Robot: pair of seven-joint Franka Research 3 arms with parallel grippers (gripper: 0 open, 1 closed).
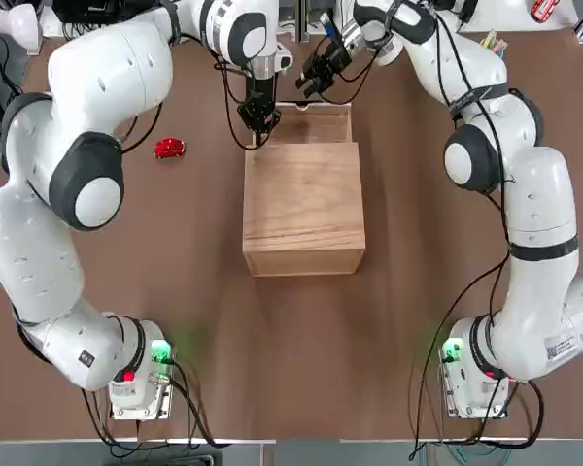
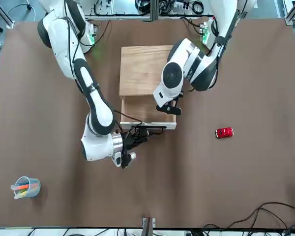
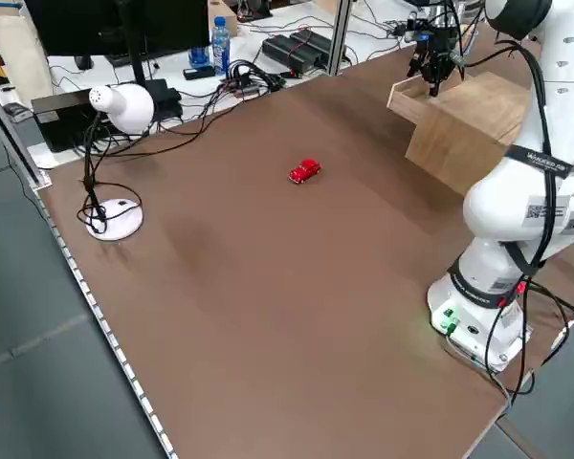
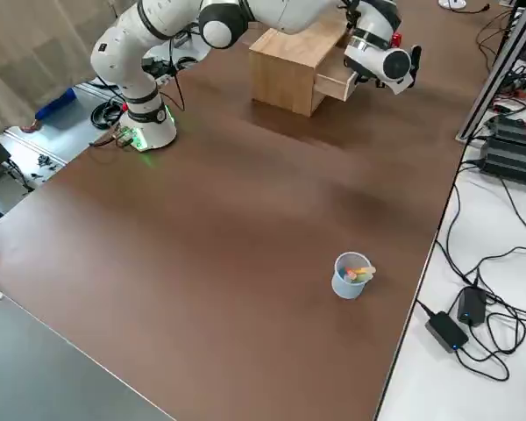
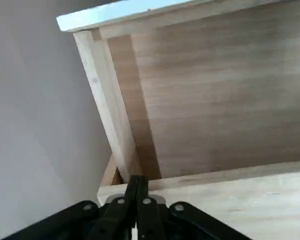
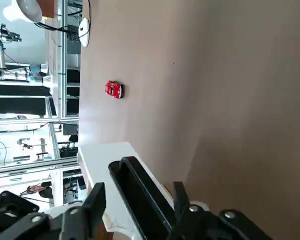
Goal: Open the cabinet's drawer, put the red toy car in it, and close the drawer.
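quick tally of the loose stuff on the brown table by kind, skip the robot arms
wooden cabinet with its drawer pulled out: 1
red toy car: 1
blue cup of coloured pens: 1
white desk lamp: 1
total: 4

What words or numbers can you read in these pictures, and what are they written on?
Nothing can be read for sure.
Light lettering on the band around the left arm: too small to read.
White sticker with a square code on the left arm: too blurred to read.
White label on the right arm: too small to read.
The cabinet, the drawer and the red toy car: no writing visible.
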